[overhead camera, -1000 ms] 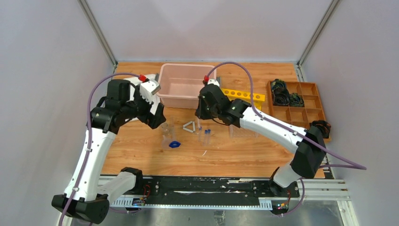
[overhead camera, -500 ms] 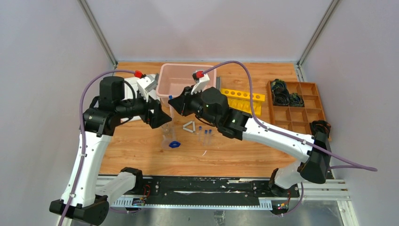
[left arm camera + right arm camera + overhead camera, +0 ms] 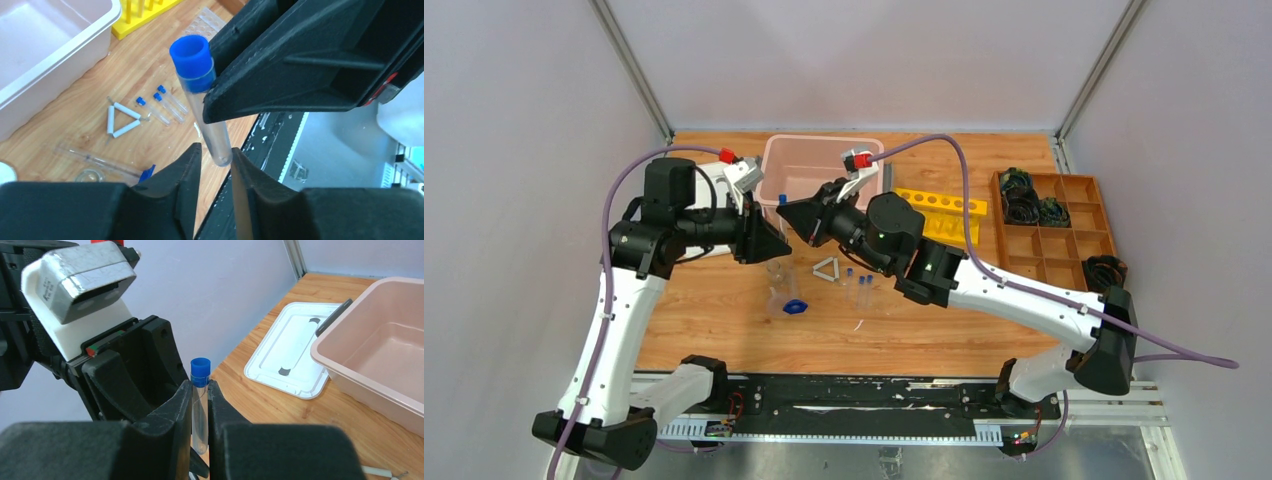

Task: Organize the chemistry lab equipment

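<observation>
the right gripper is clamped on a clear blue-capped tube just under its cap, holding it cap end up in the air by the near left corner of the pink tub. the left gripper has a finger on either side of the tube's bottom end, very close, though i can't tell if they press it. below on the table lie a white triangle, three more small tubes and a blue piece.

The left gripper and right gripper are crowding tip to tip just on the near side of the pink bin, meeting at the same tube to hand it over. Beneath them beakers, a triangle frame and small tubes are cluttering the wood, far below the fingers, while the near strip of table is lying bare.
</observation>
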Robot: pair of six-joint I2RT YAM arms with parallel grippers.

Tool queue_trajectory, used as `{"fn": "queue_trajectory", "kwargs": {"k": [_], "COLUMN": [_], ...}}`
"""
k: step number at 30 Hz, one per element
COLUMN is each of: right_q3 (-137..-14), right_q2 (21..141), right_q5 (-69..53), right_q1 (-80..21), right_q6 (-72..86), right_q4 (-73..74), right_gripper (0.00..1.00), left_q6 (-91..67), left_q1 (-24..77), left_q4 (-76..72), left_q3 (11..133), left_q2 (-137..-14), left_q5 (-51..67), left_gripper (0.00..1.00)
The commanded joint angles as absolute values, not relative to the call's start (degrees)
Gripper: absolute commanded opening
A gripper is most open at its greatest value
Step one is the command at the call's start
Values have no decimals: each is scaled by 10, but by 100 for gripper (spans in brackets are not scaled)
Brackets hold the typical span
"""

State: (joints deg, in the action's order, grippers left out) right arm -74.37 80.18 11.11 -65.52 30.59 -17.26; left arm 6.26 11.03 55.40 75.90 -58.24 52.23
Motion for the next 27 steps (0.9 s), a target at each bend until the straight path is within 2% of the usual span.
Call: {"fn": "queue_trajectory", "kwargs": {"k": [1, 3, 5, 6, 8, 10, 13, 17, 27], "right_q3": [-734, -735, -745, -760, -802, -842, -921, -983, -1078], "right_q2": [788, 788, 789, 791, 798, 808, 836, 867, 924], "right_q5": [124, 126, 131, 132, 113, 73, 12, -75, -147], "right_q1": [-665, -664, -663, -659, -645, -626, -598, -579, -572], "right_q6": [297, 300, 308, 313, 326, 333, 334, 331, 299], "right_q4": [-192, -183, -151, -114, -30, 45, 148, 210, 281], "right_gripper": [6, 16, 35, 45, 59, 68, 71, 70, 62], "left_q6": [62, 67, 75, 80, 101, 128, 165, 189, 202], "left_q1": [111, 111, 111, 112, 112, 112, 112, 111, 112], "left_q4": [547, 547, 547, 547, 547, 547, 547, 547, 547], "left_q3": [766, 764, 758, 756, 748, 738, 728, 718, 708], "left_q2": [-579, -577, -574, -571, -562, -552, -541, -532, -521], "left_q5": [543, 532, 520, 514, 499, 488, 473, 463, 446], "left_gripper": [29, 18, 5, 2, 0, 0, 0, 0, 0]}}
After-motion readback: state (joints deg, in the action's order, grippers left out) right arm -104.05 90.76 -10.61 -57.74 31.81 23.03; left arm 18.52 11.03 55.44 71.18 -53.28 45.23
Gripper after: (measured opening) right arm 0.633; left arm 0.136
